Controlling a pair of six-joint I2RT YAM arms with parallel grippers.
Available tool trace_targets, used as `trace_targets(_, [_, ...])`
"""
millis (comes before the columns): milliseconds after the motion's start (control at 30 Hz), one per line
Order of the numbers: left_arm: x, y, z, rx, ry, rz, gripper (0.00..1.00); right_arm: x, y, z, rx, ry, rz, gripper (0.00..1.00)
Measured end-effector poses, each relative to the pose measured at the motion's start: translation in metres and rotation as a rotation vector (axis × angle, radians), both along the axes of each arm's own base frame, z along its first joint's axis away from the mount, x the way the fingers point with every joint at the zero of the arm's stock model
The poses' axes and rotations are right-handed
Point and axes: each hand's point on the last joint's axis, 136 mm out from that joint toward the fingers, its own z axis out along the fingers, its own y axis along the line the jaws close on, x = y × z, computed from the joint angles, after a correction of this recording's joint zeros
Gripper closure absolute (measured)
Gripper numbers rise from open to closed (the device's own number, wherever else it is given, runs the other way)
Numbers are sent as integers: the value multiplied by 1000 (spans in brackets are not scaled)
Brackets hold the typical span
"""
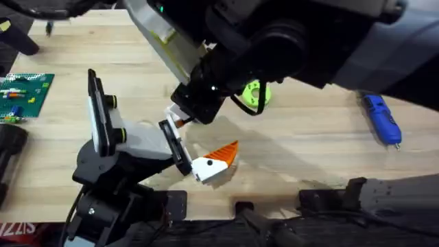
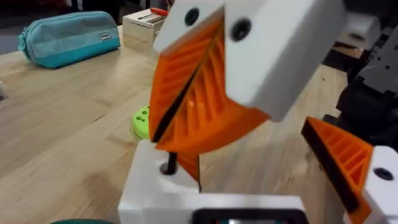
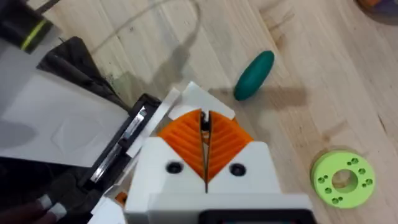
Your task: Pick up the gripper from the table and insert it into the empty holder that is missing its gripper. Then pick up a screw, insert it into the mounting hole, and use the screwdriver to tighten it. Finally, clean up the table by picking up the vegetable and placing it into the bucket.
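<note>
The holder (image 1: 140,140) stands left of centre: a white body with a tall black plate and black clamp plates. The gripper (image 1: 221,156), an orange ribbed wedge on a white base, lies with its base against the front clamp plate; it also shows as the gripper (image 2: 342,155). My right arm reaches across the table. My right gripper (image 1: 184,118) (image 2: 169,148) (image 3: 204,127) is shut on a thin black screw (image 2: 168,167) (image 3: 204,119), whose lower end touches the holder's white block (image 2: 149,186). The blue screwdriver (image 1: 381,120) lies at the right. A dark green oval vegetable (image 3: 255,74) rests on the wood.
A lime green disc with holes (image 1: 255,94) (image 3: 342,179) (image 2: 143,121) lies just beyond the holder. A flat green brick board (image 1: 26,95) sits at the far left edge. A teal pencil case (image 2: 68,37) and a small box (image 2: 146,25) stand farther back.
</note>
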Motion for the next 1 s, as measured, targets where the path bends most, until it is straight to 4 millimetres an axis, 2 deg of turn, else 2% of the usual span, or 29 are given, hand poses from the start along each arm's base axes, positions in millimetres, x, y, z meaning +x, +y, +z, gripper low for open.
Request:
trace_targets(533, [0, 0, 0, 2, -5, -1, 15, 3, 4, 3, 21, -12, -1, 988])
trace_targets(1000, [0, 0, 0, -4, 9, 0, 15, -2, -3, -4, -18, 14, -4, 988])
